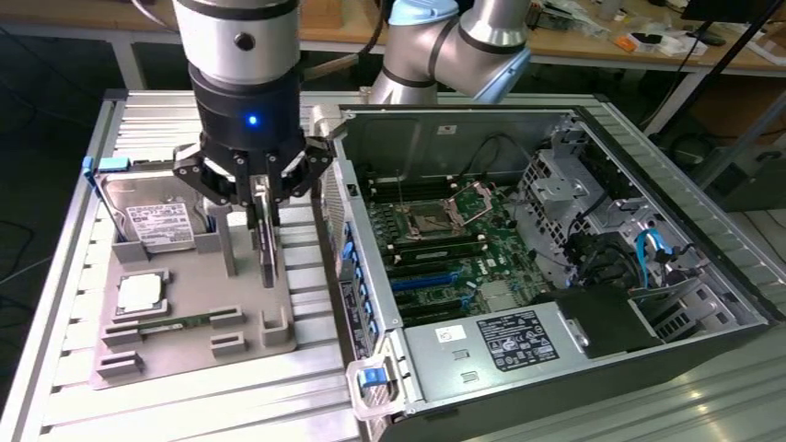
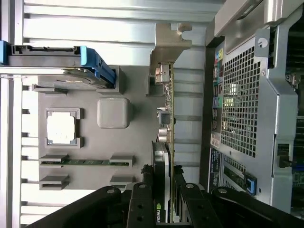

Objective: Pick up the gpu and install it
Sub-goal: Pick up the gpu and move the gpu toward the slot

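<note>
The gpu [image 1: 267,260] is a thin card held on edge above the grey holder tray [image 1: 246,308], next to the open computer case [image 1: 491,138]. My gripper [image 1: 260,207] comes straight down over its top edge, one finger on each face, shut on the card. In the wrist view the gpu [image 2: 167,109] runs away from the gripper [image 2: 163,179]. Its green board edge and its silver bracket [image 2: 168,42] at the far end both show there. The card's lower edge no longer rests in the tray [image 2: 137,99].
The tray holds a silver hard drive [image 1: 154,219] with blue rails, a CPU [image 1: 142,293] and a memory stick [image 1: 172,322]. The case's motherboard [image 1: 461,244] lies exposed with blue slots [image 1: 424,276]. The case wall [image 2: 240,104] stands close beside the card.
</note>
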Robot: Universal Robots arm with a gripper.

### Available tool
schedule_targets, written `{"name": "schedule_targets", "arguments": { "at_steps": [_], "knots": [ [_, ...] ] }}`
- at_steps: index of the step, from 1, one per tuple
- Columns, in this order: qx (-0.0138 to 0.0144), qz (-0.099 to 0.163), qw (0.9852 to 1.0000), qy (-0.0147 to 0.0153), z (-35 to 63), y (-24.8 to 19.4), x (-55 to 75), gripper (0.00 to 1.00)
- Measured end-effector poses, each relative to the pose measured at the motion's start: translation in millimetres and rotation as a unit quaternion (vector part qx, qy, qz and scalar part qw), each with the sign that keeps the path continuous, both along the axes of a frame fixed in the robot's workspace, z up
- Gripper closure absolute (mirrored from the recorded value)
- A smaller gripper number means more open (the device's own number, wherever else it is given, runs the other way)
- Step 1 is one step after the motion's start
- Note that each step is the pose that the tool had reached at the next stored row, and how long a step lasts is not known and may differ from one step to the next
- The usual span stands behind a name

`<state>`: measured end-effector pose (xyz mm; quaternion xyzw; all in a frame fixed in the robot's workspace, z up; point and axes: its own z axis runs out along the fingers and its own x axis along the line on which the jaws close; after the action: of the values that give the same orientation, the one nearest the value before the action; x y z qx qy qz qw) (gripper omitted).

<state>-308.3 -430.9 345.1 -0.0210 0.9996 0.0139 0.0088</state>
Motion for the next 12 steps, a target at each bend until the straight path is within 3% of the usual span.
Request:
{"name": "schedule_targets", "arguments": {
  "at_steps": [3,12],
  "knots": [
    [-0.0014,0.000,1.0000,0.0001,20.0,0.0,0.0,0.73],
    [-0.0044,0.000,1.0000,0.0000,61.6,0.0,0.0,0.73]
  ]
}}
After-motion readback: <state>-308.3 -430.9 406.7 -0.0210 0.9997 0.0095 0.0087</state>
